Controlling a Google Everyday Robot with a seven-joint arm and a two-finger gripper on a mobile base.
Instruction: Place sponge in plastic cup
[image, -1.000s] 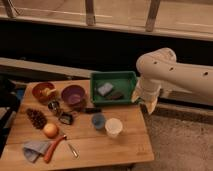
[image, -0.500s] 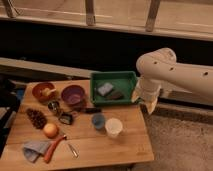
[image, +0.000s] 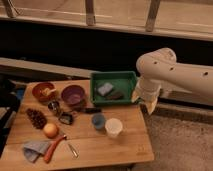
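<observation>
1. The robot's white arm (image: 175, 75) reaches in from the right and bends down at the right edge of the wooden table (image: 105, 152)
2. The gripper (image: 151, 106) hangs at the arm's lower end, just right of the green tray (image: 112, 75), over the table's right edge; I cannot tell whether it is spread or pressed together, and nothing shows in its hold
3. The sponge (image: 105, 89), pale blue-grey, lies inside the green tray towards its left half, with a dark flat object (image: 116, 95) just beside it on the right
4. Two cups stand upright side by side on the table, nearer than the tray: a blue cup (image: 98, 120) on the left and a white cup (image: 113, 127) on the right, close together; which one is the plastic cup I cannot tell
5. Left of the tray sit a purple bowl (image: 73, 94) and, farther left, an orange bowl (image: 43, 91)
6. Near the left front corner lie an orange fruit (image: 50, 130), a grey-blue cloth (image: 33, 149) and a red-handled tool (image: 53, 148)
</observation>
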